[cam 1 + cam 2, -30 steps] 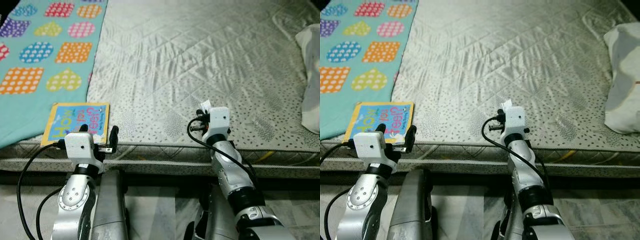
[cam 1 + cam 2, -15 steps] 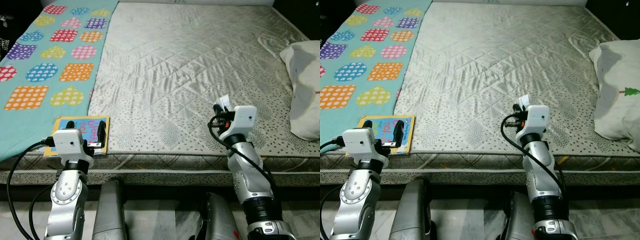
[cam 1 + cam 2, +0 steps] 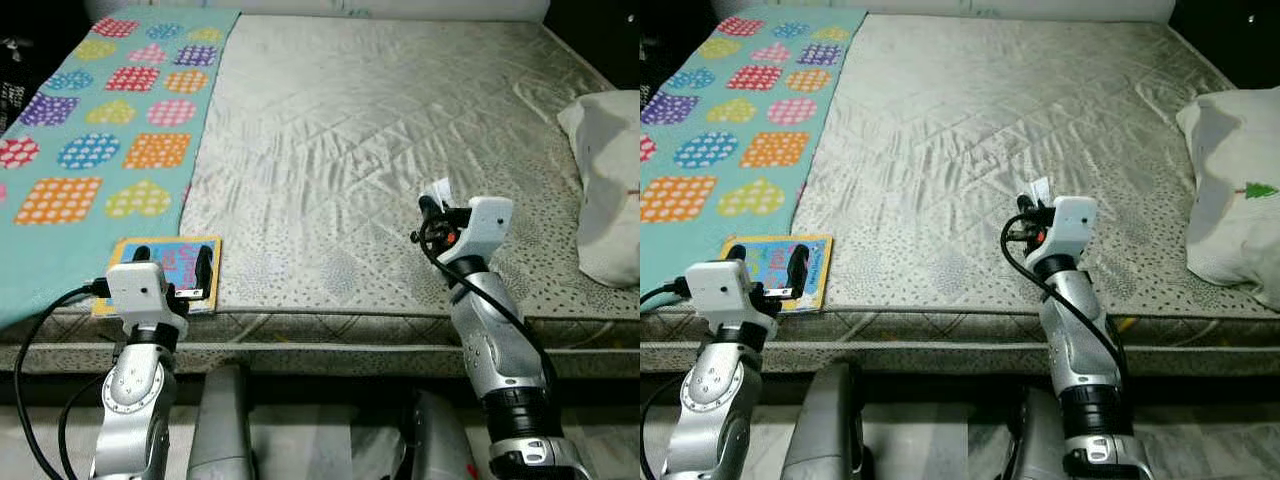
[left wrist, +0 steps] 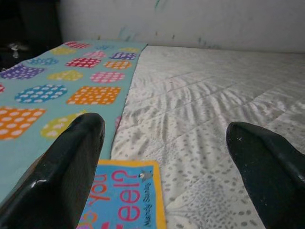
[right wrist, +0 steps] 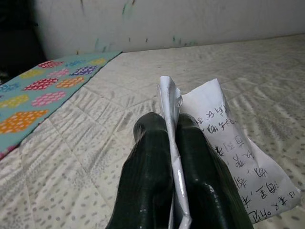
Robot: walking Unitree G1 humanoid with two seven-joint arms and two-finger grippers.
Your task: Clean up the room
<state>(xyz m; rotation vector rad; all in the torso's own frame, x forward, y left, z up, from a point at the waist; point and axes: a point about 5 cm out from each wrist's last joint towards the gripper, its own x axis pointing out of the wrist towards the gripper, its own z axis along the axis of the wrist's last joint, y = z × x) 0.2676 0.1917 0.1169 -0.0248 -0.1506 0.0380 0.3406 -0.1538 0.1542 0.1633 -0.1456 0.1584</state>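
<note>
A wide bed (image 3: 380, 150) with a shiny, quilted grey-beige mattress cover, speckled near its front edge. A teal blanket (image 3: 90, 150) patterned with colourful dotted hearts and squares covers its left side. A pale wall (image 4: 190, 21) stands behind. Grey marbled floor (image 3: 940, 440) lies below.

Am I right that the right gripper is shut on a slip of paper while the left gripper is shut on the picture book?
Not quite: the left gripper is open above the picture book, as the left wrist view shows. The right gripper is indeed shut on the slip of paper.

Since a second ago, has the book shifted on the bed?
No. The book still lies at the front edge of the mattress, across the blanket border; only the camera moved.
</note>
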